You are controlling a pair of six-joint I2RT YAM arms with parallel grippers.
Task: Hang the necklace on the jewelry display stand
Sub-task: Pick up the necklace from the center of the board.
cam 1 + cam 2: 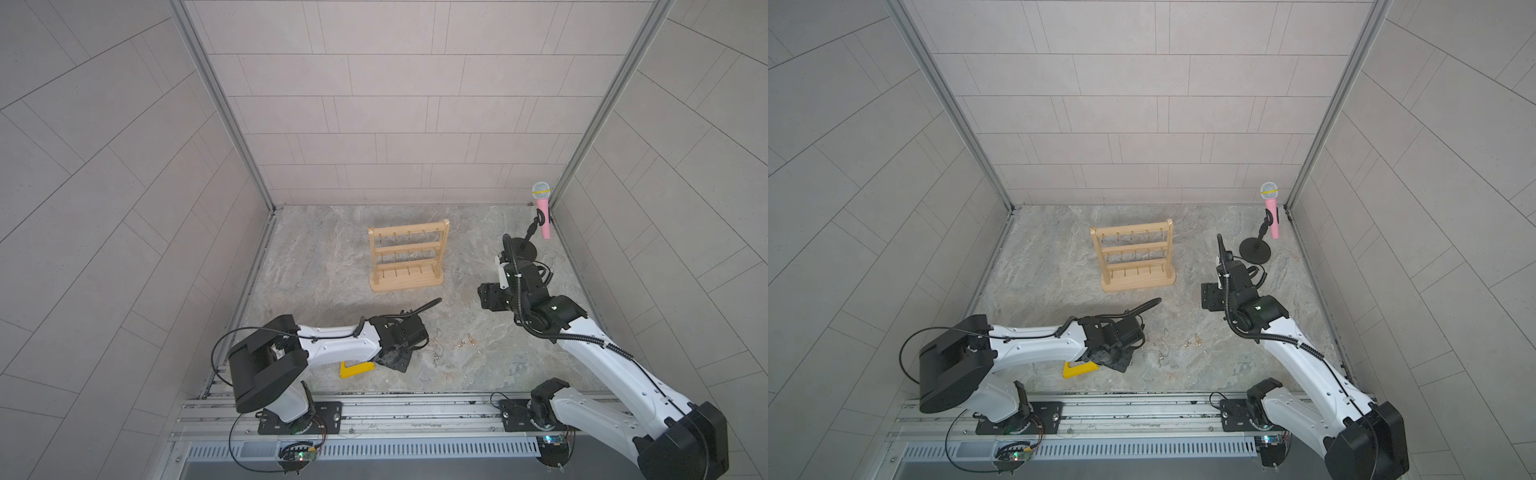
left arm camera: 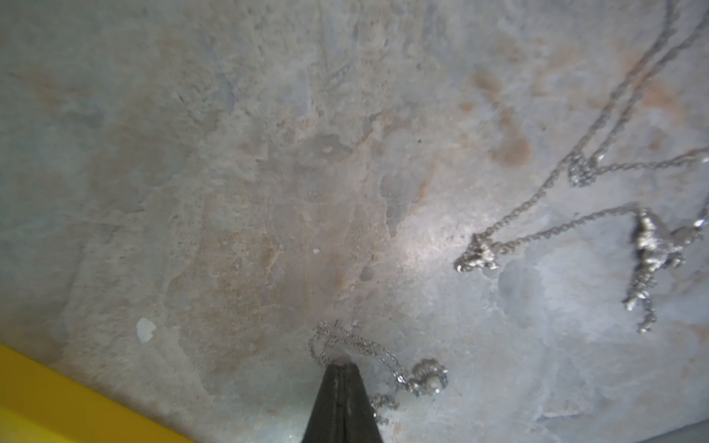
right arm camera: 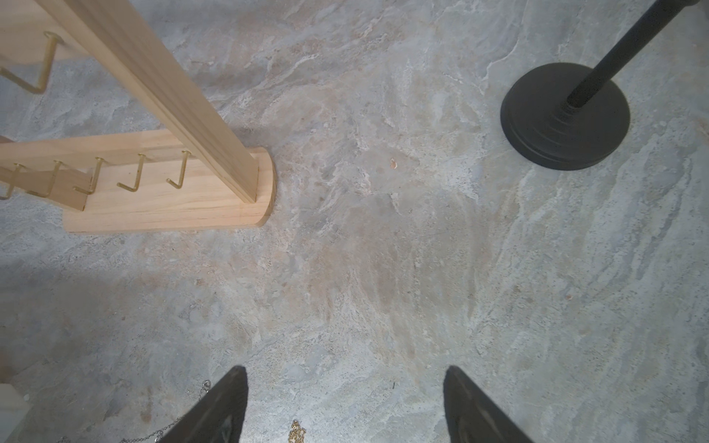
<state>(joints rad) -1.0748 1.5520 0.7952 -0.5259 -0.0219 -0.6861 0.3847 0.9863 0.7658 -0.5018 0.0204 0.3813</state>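
Observation:
A thin silver necklace (image 2: 383, 356) with a small round pendant lies on the stone-patterned table, its chain looped round my left gripper's tips. My left gripper (image 2: 340, 364) points down at the table, jaws pressed together, the chain meeting them at the very tip. The jewelry display stand (image 1: 409, 259) (image 1: 1133, 259), pale wood with rows of brass hooks, stands upright mid-table, well behind that gripper. My right gripper (image 3: 345, 370) hovers open and empty above bare table, to the right of the stand's base (image 3: 165, 191).
Other silver chains (image 2: 479, 253) and a star-shaped pendant (image 2: 652, 249) lie close by. A gold chain (image 1: 592, 340) (image 3: 297, 431) rests between the arms. A flat yellow frame (image 1: 357, 369) lies under my left wrist. A black stand (image 3: 564, 119) holding a pink microphone (image 1: 543, 216) occupies the back right corner.

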